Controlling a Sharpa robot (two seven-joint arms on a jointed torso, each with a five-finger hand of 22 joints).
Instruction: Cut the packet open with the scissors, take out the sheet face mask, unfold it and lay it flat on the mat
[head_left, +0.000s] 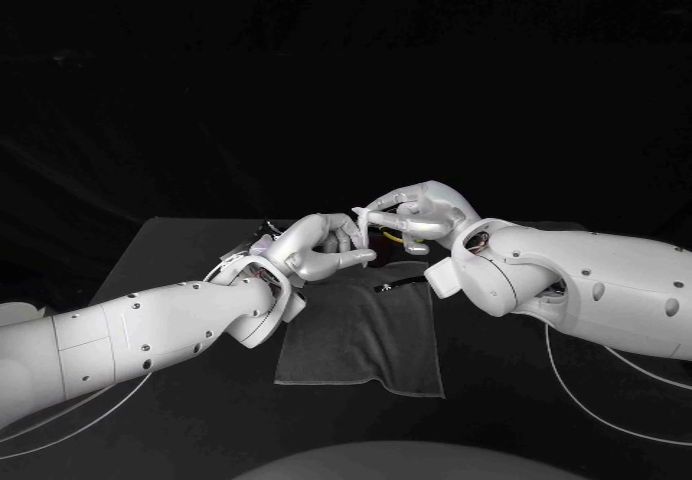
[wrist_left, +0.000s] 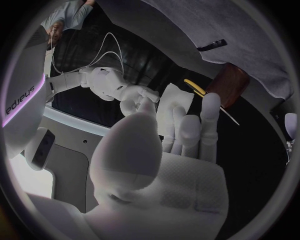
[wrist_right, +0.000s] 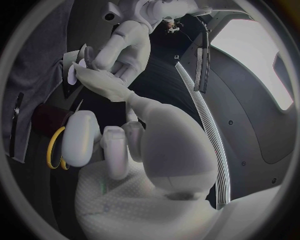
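Both hands meet above the far end of the grey mat (head_left: 361, 340). Between them is the folded white sheet mask (head_left: 378, 217) (wrist_left: 172, 107) (wrist_right: 78, 75). My left hand (head_left: 320, 252) (wrist_left: 181, 130) is part open beside it, not yet holding it. From the other side my right hand (head_left: 421, 213) (wrist_right: 106, 145) pinches its edge with the thumb. Below the hands lie the dark red packet (wrist_left: 228, 85) (wrist_right: 45, 117) and the yellow-handled scissors (wrist_left: 195, 87) (wrist_right: 55, 147). Neither hand touches them.
A small black piece (head_left: 387, 287) (wrist_left: 212, 45) lies on the mat near its far edge. The black table (head_left: 188, 250) extends on both sides of the mat. White cables (head_left: 606, 365) trail from the right arm.
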